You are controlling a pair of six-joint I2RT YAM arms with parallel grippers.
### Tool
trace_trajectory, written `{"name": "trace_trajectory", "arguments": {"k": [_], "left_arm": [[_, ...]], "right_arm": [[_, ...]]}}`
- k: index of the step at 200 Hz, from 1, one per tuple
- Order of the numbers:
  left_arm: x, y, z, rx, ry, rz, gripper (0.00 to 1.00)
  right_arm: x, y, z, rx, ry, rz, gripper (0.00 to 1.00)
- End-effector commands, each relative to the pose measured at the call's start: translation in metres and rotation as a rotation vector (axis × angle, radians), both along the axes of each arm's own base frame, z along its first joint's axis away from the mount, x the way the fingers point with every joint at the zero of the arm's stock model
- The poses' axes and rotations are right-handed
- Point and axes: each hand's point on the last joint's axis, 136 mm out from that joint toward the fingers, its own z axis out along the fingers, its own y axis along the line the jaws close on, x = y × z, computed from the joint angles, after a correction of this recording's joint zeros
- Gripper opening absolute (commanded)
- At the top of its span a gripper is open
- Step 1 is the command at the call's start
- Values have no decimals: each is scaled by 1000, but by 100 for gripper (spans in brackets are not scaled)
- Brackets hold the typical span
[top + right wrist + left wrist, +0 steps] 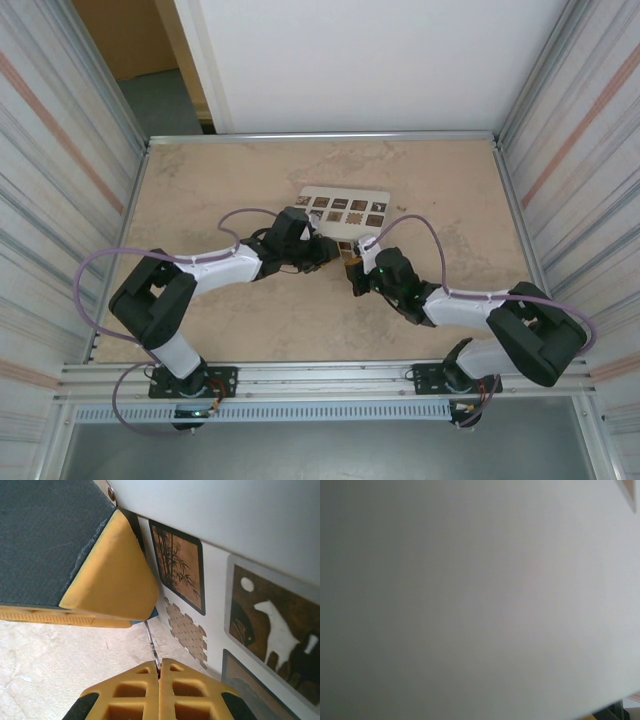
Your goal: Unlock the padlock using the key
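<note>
Right gripper (159, 669) pinches the key (152, 642) at the padlock (153, 613) in left gripper (328, 252)

We see a beige, stone-like table (200, 190) between ribbed walls (50, 150). Behind it we see a white panel (370, 60) and a grey floor (165, 100).

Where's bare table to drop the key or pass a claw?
Free: table either side of the box, out to the walls; near strip before the bases. Crowded: box's front edge, where left claw meets right claw.
</note>
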Motion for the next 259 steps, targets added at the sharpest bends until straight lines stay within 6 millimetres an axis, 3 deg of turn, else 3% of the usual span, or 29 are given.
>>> {"name": "trace_trajectory", "arguments": {"k": [1,146,259], "left_arm": [[-9,-14,36,-102,-11,-61,2],[-8,-13,36,-106,-11,-46,2],[-15,-16,44,-110,-3,-96,2]], "right_arm": [[11,4,35,126,-85,-17,0],[7,-3,26,144,-38,-5,0],[37,9,42,205,-105,28,0]]}}
